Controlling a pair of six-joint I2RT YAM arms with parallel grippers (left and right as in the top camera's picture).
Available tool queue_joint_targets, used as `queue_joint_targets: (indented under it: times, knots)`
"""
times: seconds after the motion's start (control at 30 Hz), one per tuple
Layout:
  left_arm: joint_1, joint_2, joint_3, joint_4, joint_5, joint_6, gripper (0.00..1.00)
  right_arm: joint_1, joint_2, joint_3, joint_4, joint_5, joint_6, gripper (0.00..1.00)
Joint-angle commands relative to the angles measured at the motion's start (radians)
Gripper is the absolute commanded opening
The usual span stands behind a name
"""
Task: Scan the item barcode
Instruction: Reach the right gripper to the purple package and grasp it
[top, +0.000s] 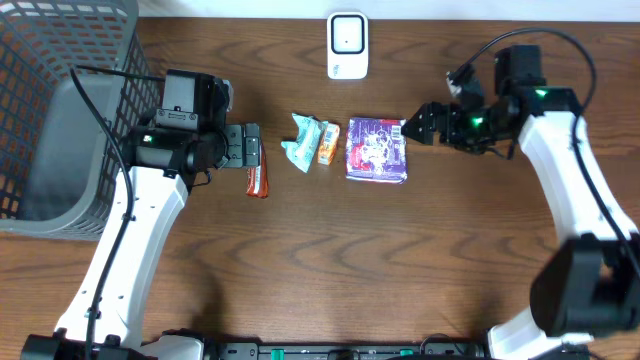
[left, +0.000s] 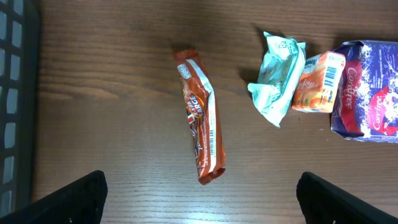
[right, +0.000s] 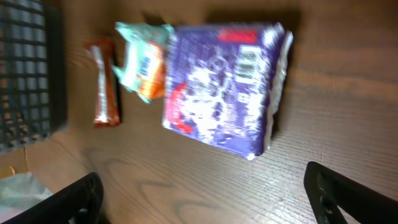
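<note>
Grey wire-mesh basket (top: 60, 60) stands far left of the purple plastic packet (top: 376, 150), which is printed "Carefree". Leftward from that packet lie an orange pack (top: 328, 143) showing its barcode, a teal pouch (top: 303, 140) and a brown wrapped bar (top: 257, 178). A white scanner (top: 347, 45) stands behind the packet. The left gripper (top: 252, 147), jaws spread, hangs over the bar. The right gripper (top: 410, 127), also spread, hangs over the packet's right edge.

Work surface: brown wooden table (top: 330, 270), overhead view.
The tabletop is dark brown, with the grain running left to right. A grey wire-mesh basket (top: 60, 50) occupies the upper left. A pale strip (top: 250, 8) shows beyond the table's far edge. Lighting is even, and shadows on the wood are soft and short.
</note>
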Motion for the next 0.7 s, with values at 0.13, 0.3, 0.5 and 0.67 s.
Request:
queue_joint_targets:
  times: [0.13,0.3,0.5,0.67]
  knots:
    - [0.000,0.004,0.002,0.000,-0.009,-0.005,0.98,-0.007,0.208,0.021,0.024,-0.056,-0.069,0.77]
    - [0.000,0.004,0.002,0.000,-0.009,-0.005,0.98,-0.007,0.326,0.021,0.051,-0.146,-0.155,0.77]
    - [0.000,0.004,0.002,0.000,-0.009,-0.005,0.98,-0.006,0.427,0.021,0.116,-0.227,-0.155,0.61]
    - [0.000,0.004,0.002,0.000,-0.009,-0.005,0.98,-0.006,0.449,0.021,0.142,-0.232,-0.154,0.25]
